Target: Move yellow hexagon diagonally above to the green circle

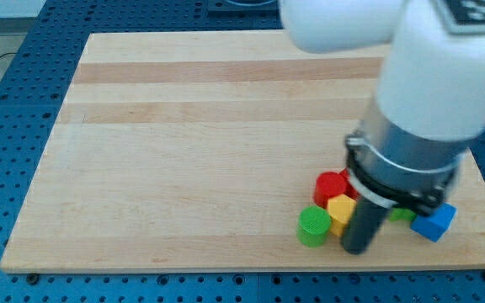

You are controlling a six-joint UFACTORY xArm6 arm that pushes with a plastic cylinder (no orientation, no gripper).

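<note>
The yellow hexagon (340, 210) lies near the board's bottom right, touching the green circle (314, 225) at its lower left. A red block (332, 186) sits just above the yellow hexagon. My tip (358, 247) is at the lower right of the yellow hexagon, close beside it. The rod and the arm's body hide what lies behind them.
A blue block (434, 221) lies right of the rod, near the board's bottom right corner. A second green block (401, 215) peeks out between the rod and the blue block. The wooden board (192, 143) rests on a blue perforated table.
</note>
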